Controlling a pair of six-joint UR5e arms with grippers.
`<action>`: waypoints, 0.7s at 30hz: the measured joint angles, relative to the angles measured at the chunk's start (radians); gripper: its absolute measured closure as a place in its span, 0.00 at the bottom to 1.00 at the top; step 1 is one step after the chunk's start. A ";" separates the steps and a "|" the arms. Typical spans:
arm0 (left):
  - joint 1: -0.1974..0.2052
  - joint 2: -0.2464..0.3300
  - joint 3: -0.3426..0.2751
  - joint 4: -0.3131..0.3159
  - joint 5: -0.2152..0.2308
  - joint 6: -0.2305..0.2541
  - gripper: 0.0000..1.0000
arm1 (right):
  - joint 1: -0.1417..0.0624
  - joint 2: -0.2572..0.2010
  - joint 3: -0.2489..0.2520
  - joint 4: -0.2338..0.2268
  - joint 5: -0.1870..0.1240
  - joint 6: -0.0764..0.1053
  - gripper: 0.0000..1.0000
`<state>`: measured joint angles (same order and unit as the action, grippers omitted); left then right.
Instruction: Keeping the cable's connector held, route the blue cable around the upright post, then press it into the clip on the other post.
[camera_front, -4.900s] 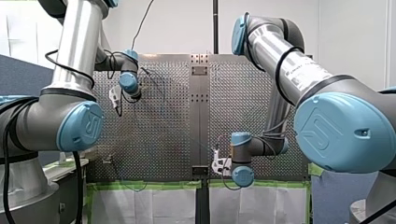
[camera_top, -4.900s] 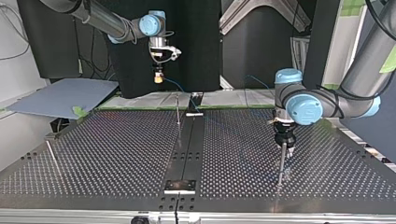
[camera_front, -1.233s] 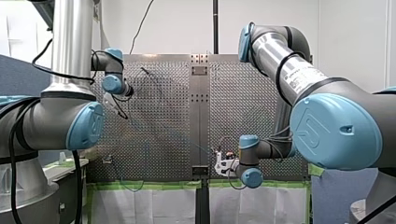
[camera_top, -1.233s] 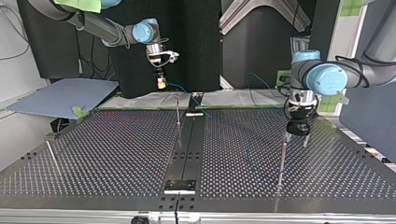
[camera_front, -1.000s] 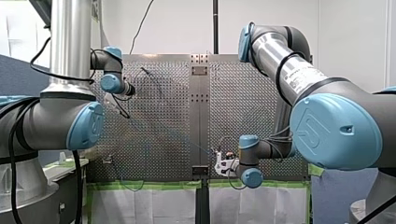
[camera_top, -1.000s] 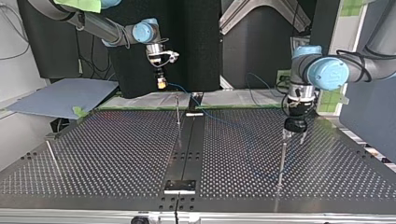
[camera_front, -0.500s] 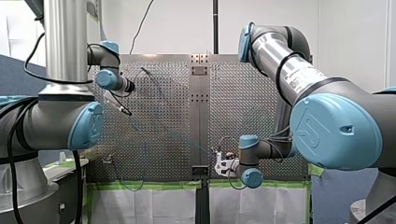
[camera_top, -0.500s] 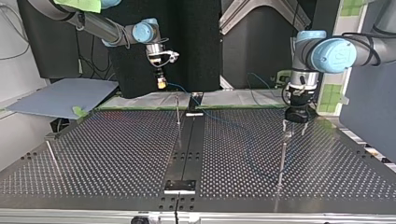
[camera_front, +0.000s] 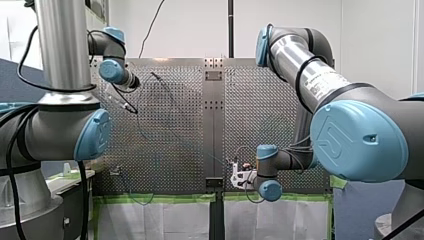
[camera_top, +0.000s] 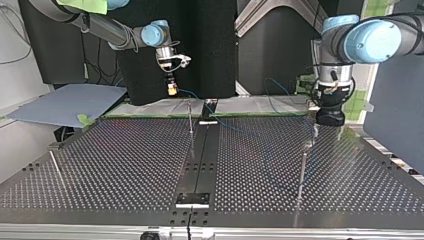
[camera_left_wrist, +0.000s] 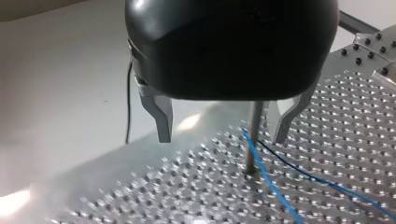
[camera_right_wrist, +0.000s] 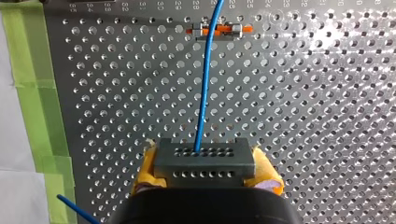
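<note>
Cable (camera_right_wrist: 204, 84) blue. Connector (camera_right_wrist: 204, 163) dark grey, two rows of small holes. Right claw (camera_right_wrist: 205, 173) pads (camera_right_wrist: 270, 176) yellow. Left claw (camera_left_wrist: 222, 137) black, fingers (camera_left_wrist: 161, 116) bare metal. Desk (camera_right_wrist: 303, 116) silver, regular hole grid. Tape (camera_right_wrist: 35, 93) green. Small fitting (camera_right_wrist: 219, 31) orange. Arm joint caps (camera_top: 372, 42) light blue.

Shiny perforated metal surface (camera_right_wrist: 303, 116), smooth blue plastic-sheathed cable (camera_right_wrist: 204, 93), matt grey connector (camera_right_wrist: 204, 162), glossy black left tool (camera_left_wrist: 222, 139) with bare metal fingers (camera_left_wrist: 161, 114), matt green tape (camera_right_wrist: 32, 93).

Cable (camera_left_wrist: 268, 179) passes just beside post (camera_left_wrist: 254, 126) on table (camera_left_wrist: 355, 116)
</note>
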<state>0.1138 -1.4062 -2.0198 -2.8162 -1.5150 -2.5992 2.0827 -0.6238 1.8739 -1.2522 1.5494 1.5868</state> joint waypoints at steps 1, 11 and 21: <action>0.000 0.008 0.000 -0.009 -0.008 0.008 0.00 | 0.000 0.000 0.000 -0.001 -0.001 0.001 1.00; 0.019 0.102 0.036 -0.103 -0.041 0.102 0.00 | 0.000 0.000 0.000 0.001 -0.010 0.002 1.00; 0.022 0.185 0.119 -0.187 0.009 0.187 0.00 | 0.002 0.000 0.000 0.002 -0.011 0.000 1.00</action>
<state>0.1356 -1.2212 -1.9005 -3.0035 -1.5059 -2.4122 2.0850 -0.6238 1.8736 -1.2503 1.5387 1.5865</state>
